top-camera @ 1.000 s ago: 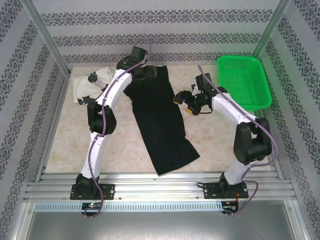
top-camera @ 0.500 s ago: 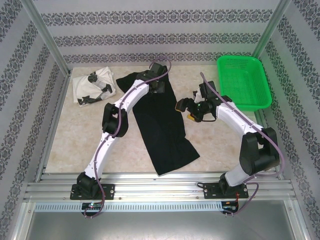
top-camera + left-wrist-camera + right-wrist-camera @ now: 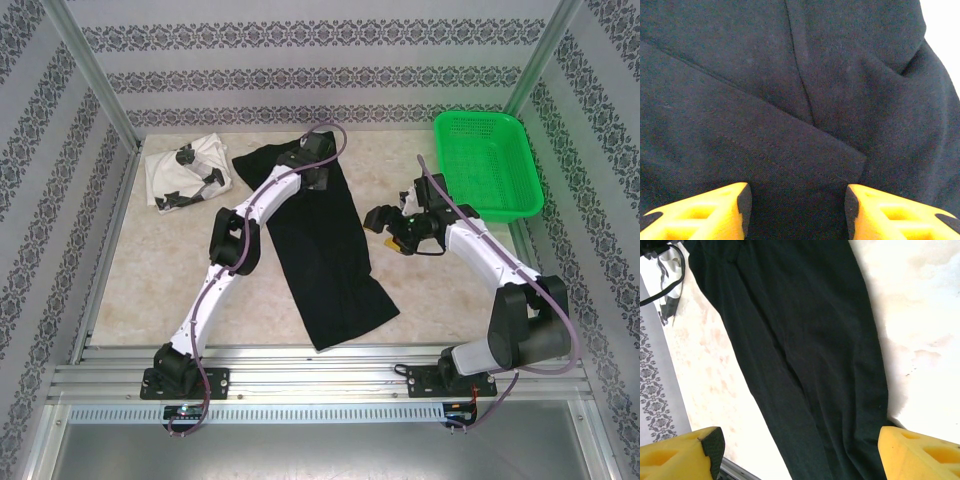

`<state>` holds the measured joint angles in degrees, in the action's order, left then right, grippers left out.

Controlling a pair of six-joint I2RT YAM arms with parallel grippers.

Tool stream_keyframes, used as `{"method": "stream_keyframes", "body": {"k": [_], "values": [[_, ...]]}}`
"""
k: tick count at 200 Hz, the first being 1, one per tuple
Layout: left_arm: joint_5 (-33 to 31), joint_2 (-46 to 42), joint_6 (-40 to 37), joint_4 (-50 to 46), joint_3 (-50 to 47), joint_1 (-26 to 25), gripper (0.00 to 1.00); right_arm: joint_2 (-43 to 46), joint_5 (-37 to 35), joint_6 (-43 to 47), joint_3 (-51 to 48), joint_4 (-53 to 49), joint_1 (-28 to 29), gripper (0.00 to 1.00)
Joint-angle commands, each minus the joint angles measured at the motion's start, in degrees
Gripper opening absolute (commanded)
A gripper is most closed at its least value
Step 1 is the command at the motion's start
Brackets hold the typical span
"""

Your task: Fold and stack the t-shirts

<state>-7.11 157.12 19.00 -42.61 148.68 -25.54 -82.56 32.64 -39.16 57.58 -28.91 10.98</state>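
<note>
White tee (image 3: 185, 172): lies folded at the far left, well apart from both arms

Left gripper (image 3: 797, 202): I have it low over the far end of the black tee (image 3: 322, 250). Its fingers (image 3: 705, 215) are parted, with a folded hem lying between them and nothing pinched

Black tee: runs as a long band from far centre toward the near edge, with a flap sticking out at its far left

Right gripper (image 3: 800, 450): spread wide above the tee's right edge, empty

Basket (image 3: 490, 165): far right, apart from the cloth

Risk: if the left jaws take only the top layer, the lower layer stays down and the fold skews

Risk: if the two arms lift unevenly, the band drags crooked or bunches
</note>
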Motion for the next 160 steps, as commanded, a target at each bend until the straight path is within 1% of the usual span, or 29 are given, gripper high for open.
{"method": "stream_keyframes", "body": {"k": [1, 10, 29, 38, 56, 91, 111, 160], "values": [[0.70, 1.40, -2.11, 1.28, 2.14, -0.81, 0.52, 1.70, 1.48, 1.36, -0.45, -0.24, -0.37, 0.81], [0.65, 1.59, -2.41, 1.04, 2.18, -0.76, 0.47, 1.85, 1.55, 1.41, -0.46, -0.35, -0.43, 0.81], [-1.03, 1.45, -2.51, -0.04, 2.14, -0.69, 0.32, 2.13, 1.55, 1.36, -0.57, -0.36, -0.51, 0.81], [-1.73, 1.16, -2.48, -0.43, 2.07, -0.66, 0.29, 2.10, 1.51, 1.36, -0.62, -0.54, -0.54, 0.81], [-1.83, 0.15, -2.83, -0.19, 2.05, -0.66, 0.26, 2.08, 1.45, 1.40, -0.72, -0.45, -0.59, 0.81], [-1.41, -1.68, -3.06, 0.58, 1.46, -0.48, 0.17, 1.99, 1.46, 0.94, -1.10, 0.08, -0.54, 0.81], [-1.11, -2.97, -2.28, 0.57, 0.53, -0.33, 0.16, 2.17, 1.30, 1.01, -1.31, 0.08, -0.66, 0.81], [0.65, -10.39, 2.18, 8.02, -11.67, 0.26, 0.14, 1.79, 1.28, 0.57, -1.62, 0.60, -0.68, 0.81]]}}
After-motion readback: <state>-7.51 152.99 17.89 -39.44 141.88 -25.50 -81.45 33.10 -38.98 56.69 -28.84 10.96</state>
